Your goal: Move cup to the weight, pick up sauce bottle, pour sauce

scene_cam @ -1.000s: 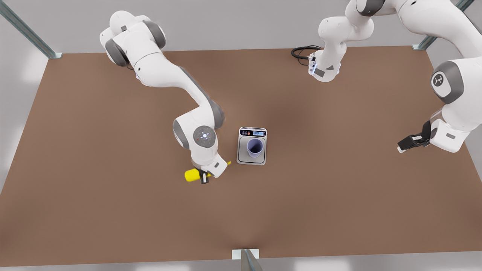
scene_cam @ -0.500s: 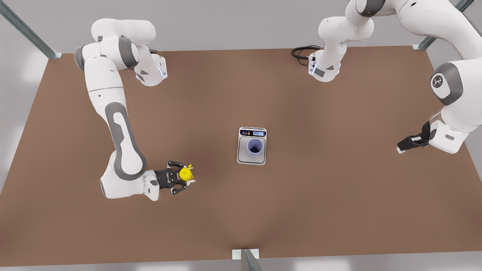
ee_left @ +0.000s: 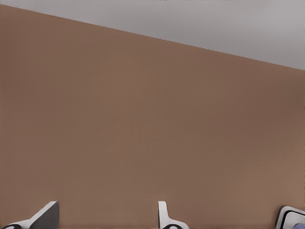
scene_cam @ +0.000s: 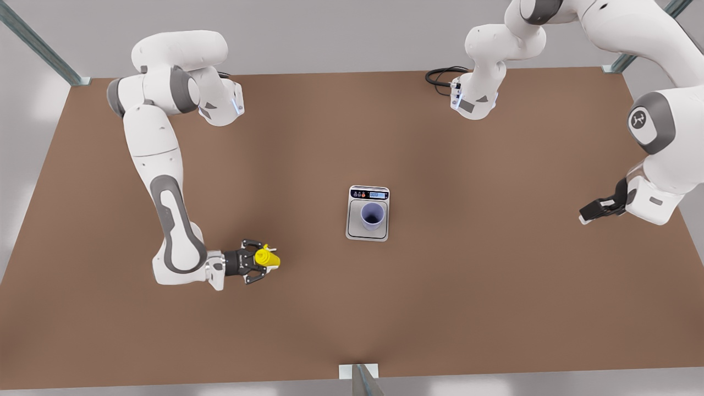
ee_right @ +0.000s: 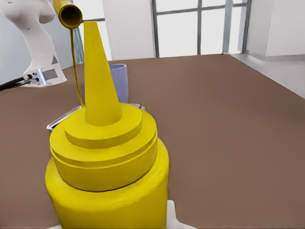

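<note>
We see the brown worktop spread across the whole front view. On it, just right of centre, lies the weight, its dark button strip and blue display at the end nearer the top of the frame. The cup stands upright on its plate, well inside the rim; in the right wrist view the cup shows behind the nozzle, with the weight a pale edge beneath it.

At the lower left of the front view, the right end effector has its fingers clamped around the sauce bottle, well apart from the weight. In the right wrist view the sauce bottle stands upright, nozzle pointing up.

At the right edge of the front view, the left end effector waits above the worktop with its fingers well apart and nothing between them. In the left wrist view two pale fingertips stand apart over bare worktop.
</note>
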Controlling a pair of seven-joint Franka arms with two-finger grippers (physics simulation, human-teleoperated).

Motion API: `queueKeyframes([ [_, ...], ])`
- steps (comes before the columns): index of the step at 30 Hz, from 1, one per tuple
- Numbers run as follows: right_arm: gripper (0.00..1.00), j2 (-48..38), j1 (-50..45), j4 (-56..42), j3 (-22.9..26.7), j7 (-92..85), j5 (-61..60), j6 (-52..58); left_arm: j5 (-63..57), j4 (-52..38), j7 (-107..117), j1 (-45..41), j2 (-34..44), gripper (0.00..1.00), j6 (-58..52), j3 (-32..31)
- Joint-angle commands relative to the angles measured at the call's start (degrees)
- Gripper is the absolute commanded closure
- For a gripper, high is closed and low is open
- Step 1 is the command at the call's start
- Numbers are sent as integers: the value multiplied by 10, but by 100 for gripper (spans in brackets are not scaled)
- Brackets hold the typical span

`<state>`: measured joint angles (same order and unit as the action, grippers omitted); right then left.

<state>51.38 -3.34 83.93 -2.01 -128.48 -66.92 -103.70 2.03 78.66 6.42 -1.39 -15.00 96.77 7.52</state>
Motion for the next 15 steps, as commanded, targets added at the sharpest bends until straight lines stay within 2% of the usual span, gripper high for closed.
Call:
queueKeyframes([
  [1, 45, 0, 0, 0, 0, 0, 0, 0, 0, 0, 0, 1, 0, 0, 0, 0],
  [5, 42, 1, -1, -1, 1, -7, -1, -5, -1, 0, 0, 1, -1, 0, 1, 0],
  [9, 31, 1, -3, 0, 0, -7, -2, -8, 0, 0, -1, 0, -2, 0, 0, 0],
  [10, 26, 1, -3, 0, 1, -6, -2, -8, 0, 0, 0, 0, -3, 0, 0, 0],
  [15, 19, 1, -1, 0, 1, -5, -2, -6, 0, 0, -1, 0, -2, 0, 0, 0],
])
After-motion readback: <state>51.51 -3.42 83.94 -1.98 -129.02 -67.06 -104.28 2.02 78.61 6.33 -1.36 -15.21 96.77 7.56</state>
